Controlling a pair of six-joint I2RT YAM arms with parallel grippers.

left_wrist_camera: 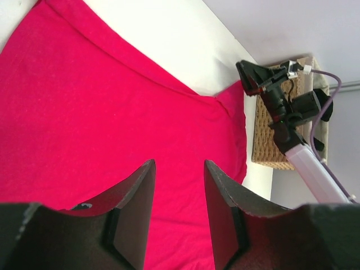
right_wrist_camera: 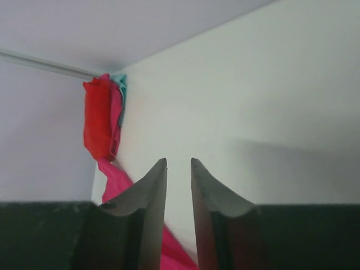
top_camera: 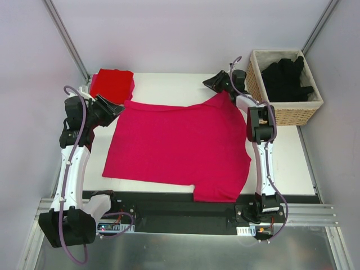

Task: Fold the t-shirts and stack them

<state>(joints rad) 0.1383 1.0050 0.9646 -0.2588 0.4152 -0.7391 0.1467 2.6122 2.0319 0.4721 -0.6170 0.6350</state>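
Magenta t-shirt (top_camera: pixel 180 143) flat on white table (top_camera: pixel 287 160); left gripper (left_wrist_camera: pixel 179 164) half-wide and empty, right gripper (right_wrist_camera: pixel 178 161) narrow, empty

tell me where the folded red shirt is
In the top view, the folded red shirt sits on the table, far left corner, just beyond the left end effector.

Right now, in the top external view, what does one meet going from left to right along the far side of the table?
First the folded red t-shirt → right gripper → wicker basket holding black t-shirts. The spread magenta t-shirt spans too much width to place.
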